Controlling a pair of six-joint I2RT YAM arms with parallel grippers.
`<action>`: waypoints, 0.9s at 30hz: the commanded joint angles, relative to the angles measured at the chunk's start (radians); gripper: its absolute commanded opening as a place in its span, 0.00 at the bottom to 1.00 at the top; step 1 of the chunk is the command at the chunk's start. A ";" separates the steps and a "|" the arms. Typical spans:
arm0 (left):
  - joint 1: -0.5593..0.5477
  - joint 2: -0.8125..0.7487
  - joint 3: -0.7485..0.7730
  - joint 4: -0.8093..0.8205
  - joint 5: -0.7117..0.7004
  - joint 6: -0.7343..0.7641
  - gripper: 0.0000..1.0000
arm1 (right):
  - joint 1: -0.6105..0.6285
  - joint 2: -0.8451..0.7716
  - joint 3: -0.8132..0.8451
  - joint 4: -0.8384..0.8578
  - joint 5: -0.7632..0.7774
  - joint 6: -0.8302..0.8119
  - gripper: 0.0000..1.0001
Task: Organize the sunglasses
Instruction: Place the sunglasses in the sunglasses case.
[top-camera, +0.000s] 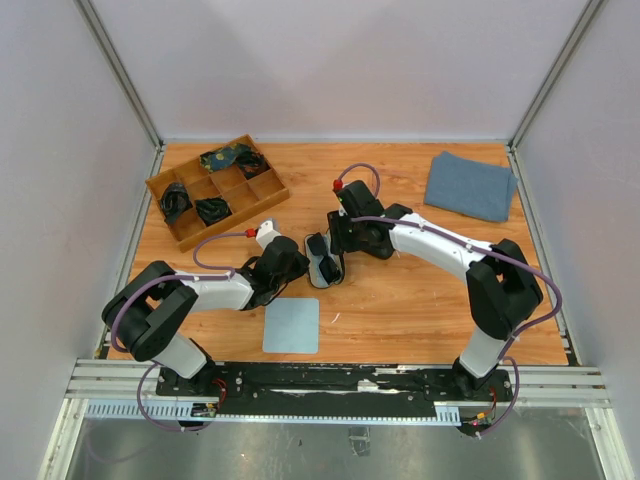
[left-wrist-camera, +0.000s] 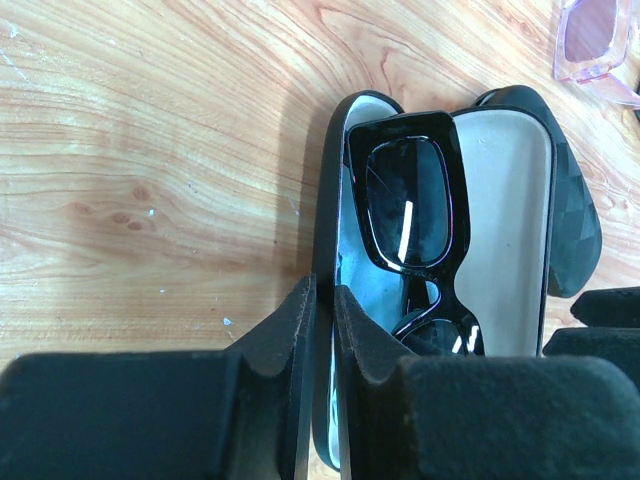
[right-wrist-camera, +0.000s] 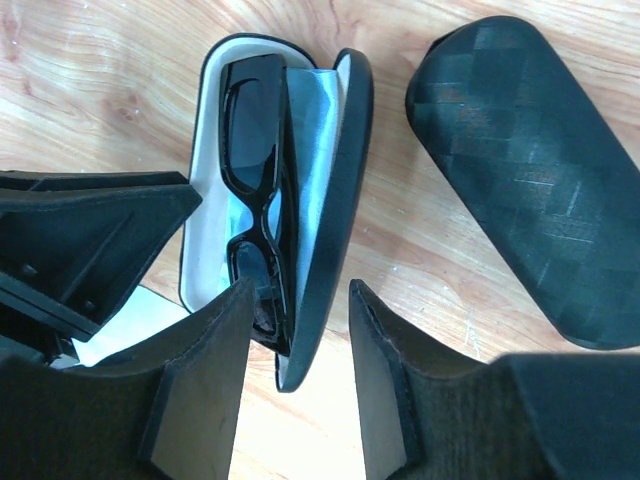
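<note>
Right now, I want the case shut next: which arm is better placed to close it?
Probably right. The left gripper is pinching the rim of the open case, holding it steady; the right gripper is open and free, straddling the raised half beside the black sunglasses.

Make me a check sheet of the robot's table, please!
Surface: wooden table, flat.
Job's things: black sunglasses lie in the open case; pink sunglasses sit on the wood nearby.
Clutter: closed case, light blue cloth, grey-blue towel, divided tray with dark items.
Grippers: left gripper shut on the open case's rim; right gripper open, astride its other edge.
Cables: purple cables arch over the table.
Surroundings: pale walls, metal frame.
</note>
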 joint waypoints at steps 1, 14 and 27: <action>-0.011 0.002 -0.014 0.040 -0.002 0.008 0.15 | -0.007 0.018 -0.012 0.037 -0.045 0.020 0.44; -0.011 0.009 -0.016 0.047 0.004 0.008 0.15 | -0.035 0.033 -0.051 0.079 -0.103 0.054 0.50; -0.011 0.014 -0.012 0.048 0.009 0.012 0.15 | -0.045 0.038 -0.078 0.126 -0.164 0.065 0.51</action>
